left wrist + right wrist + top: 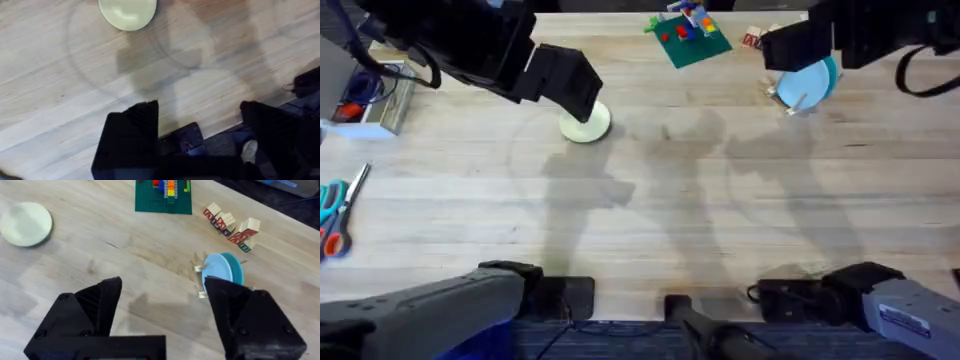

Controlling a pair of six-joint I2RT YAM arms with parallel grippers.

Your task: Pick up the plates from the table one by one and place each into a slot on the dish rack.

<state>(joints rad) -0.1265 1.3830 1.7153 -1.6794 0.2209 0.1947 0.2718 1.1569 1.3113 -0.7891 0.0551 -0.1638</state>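
Observation:
The pale cream plate (pixel 586 123) lies flat on the table (pixel 670 190), toward the far left. My left gripper (pixel 572 92) hovers over its near edge; the left wrist view shows it open (pixel 199 106) and empty, with the cream plate (pixel 127 12) beyond the fingers. At the far right, the light blue plate (pixel 809 82) stands on edge in the small wooden dish rack (pixel 788 100). My right gripper (pixel 792 48) is above it, open (pixel 162 282) and empty. In the right wrist view the blue plate (pixel 217 270) stands in the dish rack (pixel 199 269) with a darker teal plate (pixel 236 266) behind it.
A green baseplate with coloured bricks (pixel 686 36) and several lettered wooden blocks (pixel 231 226) sit at the far edge. Scissors (pixel 334 214) and a box of small items (pixel 368 98) lie at the left. The table's middle is bare wood.

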